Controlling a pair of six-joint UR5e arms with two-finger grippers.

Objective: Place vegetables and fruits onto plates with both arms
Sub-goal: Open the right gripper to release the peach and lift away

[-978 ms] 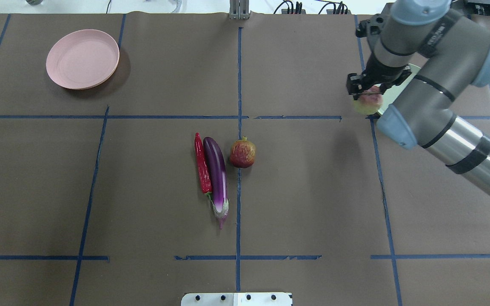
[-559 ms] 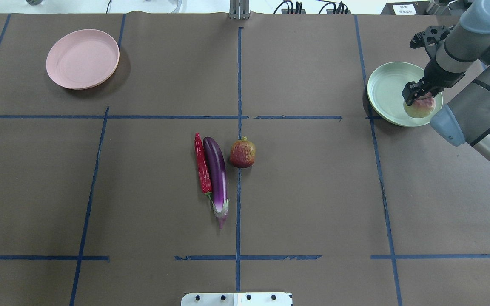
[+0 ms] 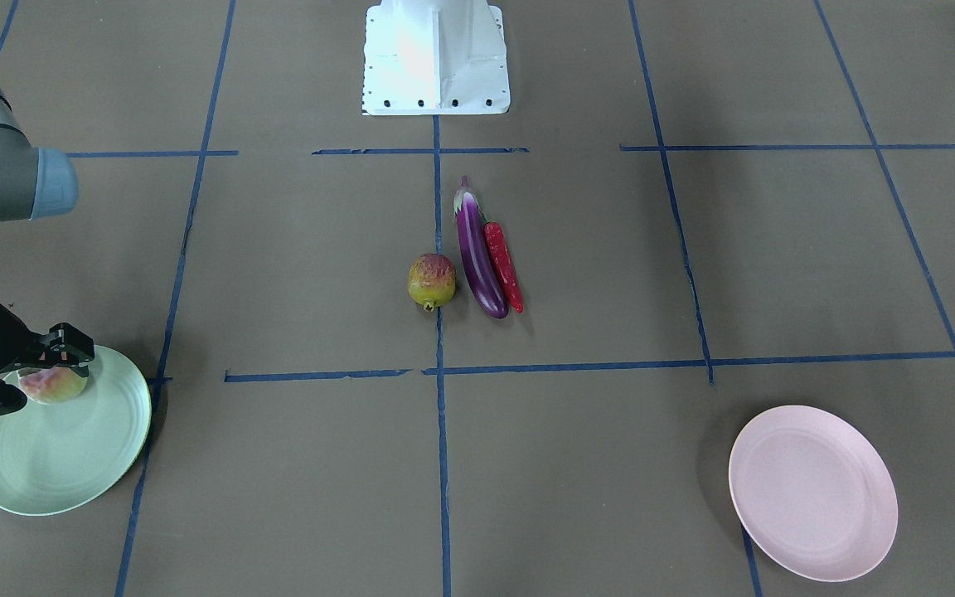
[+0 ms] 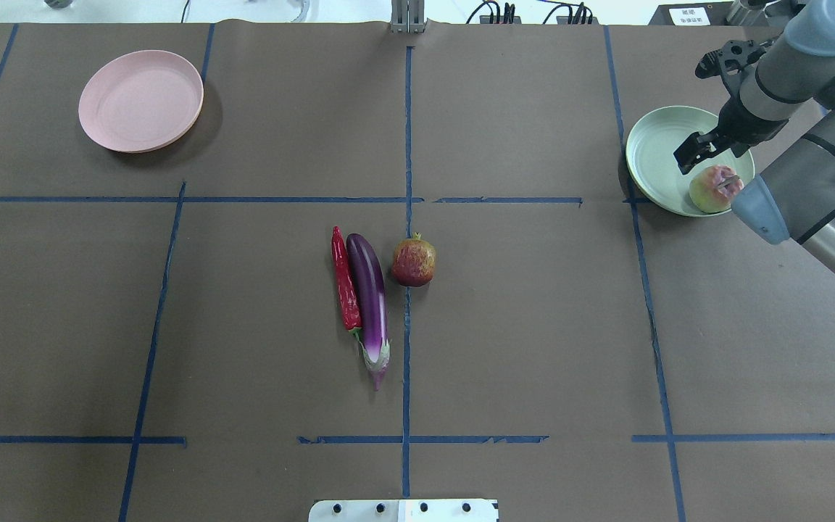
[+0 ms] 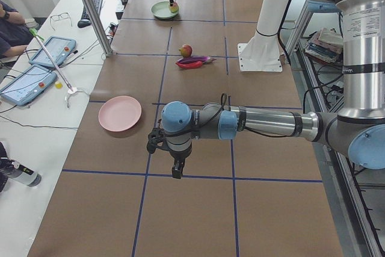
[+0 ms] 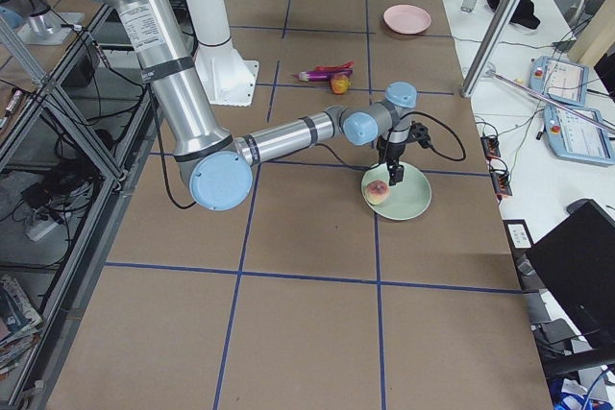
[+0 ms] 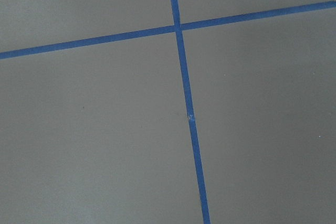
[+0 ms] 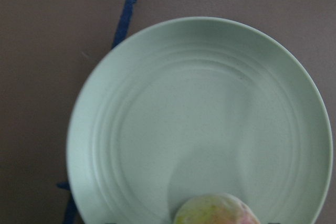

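The peach (image 4: 709, 190) lies on the mint green plate (image 4: 655, 148), near its right rim. My right gripper (image 4: 707, 168) hangs just above it, jaws open and spread to either side of the fruit. The right wrist view shows the plate (image 8: 199, 108) with the peach (image 8: 215, 211) at the bottom edge. The eggplant (image 4: 368, 297), chili pepper (image 4: 345, 279) and pomegranate (image 4: 413, 262) lie together at the table's middle. The pink plate (image 4: 140, 101) stands empty at the far left. My left gripper (image 5: 174, 170) shows only in the exterior left view, low over bare table; I cannot tell its state.
Blue tape lines (image 4: 406, 217) divide the brown table cover. The white base block (image 3: 434, 58) stands at the robot's edge. Operator tablets (image 5: 45, 52) and cables lie beyond the table's far side.
My right arm carried the peach rightward over the mint plate, then the jaws opened. The peach now rests on the plate. The other produce has not moved.
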